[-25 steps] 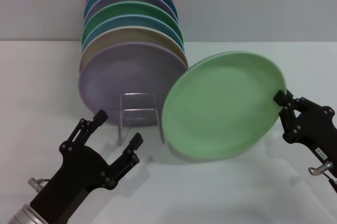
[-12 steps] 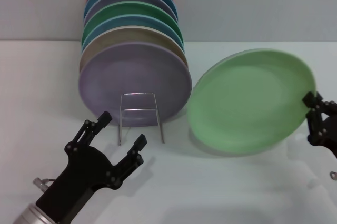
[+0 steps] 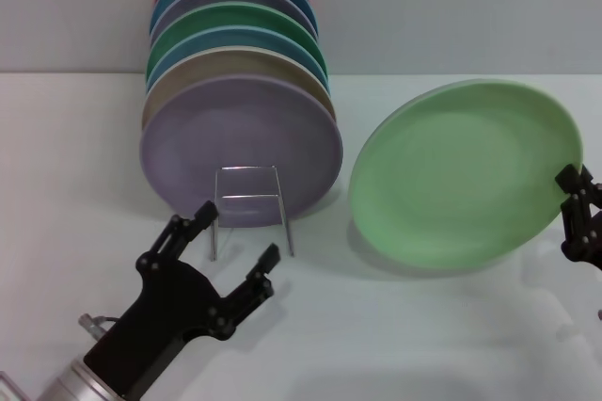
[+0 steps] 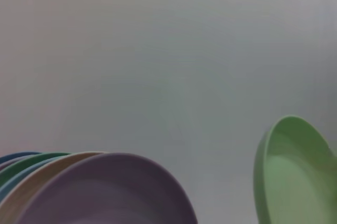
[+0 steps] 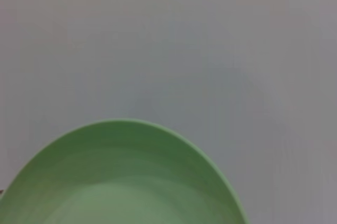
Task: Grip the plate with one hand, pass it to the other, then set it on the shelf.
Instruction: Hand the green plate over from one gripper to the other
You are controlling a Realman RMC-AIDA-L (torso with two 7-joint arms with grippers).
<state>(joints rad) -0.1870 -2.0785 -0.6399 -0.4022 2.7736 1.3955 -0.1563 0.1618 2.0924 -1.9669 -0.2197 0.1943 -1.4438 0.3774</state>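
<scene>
Head view: the plate (image 3: 466, 175) — pastel green, matte, shallow rim — is held tilted, its face turned toward the camera, lifted clear of the white table (image 3: 423, 326), with its shadow on the surface below. It sits at about 3 o'clock from the shelf (image 3: 249, 208), well apart from it.

The right gripper (image 3: 572, 196) is at the frame's 3 o'clock edge, only partly in view. Its black jointed fingers are pinched on the plate's rim at the plate's own 4 o'clock.

The left gripper (image 3: 233, 241) is at roughly 7 o'clock in the frame, on a silver cylindrical wrist. Its fingers are spread wide, with nothing between them, and it is not touching the plate. It hovers just in front of the shelf's upright wire loop.

Behind that loop stands a row of stacked plates on edge, with a lilac plate (image 3: 240, 152) foremost. Behind it come tan, blue, darker green, grey-lilac, teal and red rims, receding toward 12 o'clock.

Left wrist view: the plate (image 4: 295, 174) is seen edge-on against the grey wall, and the lilac plate (image 4: 105, 192) is near it but apart.

Right wrist view: only the upper arc of the plate (image 5: 121, 182) shows — none of the gripper's own fingers are visible.
</scene>
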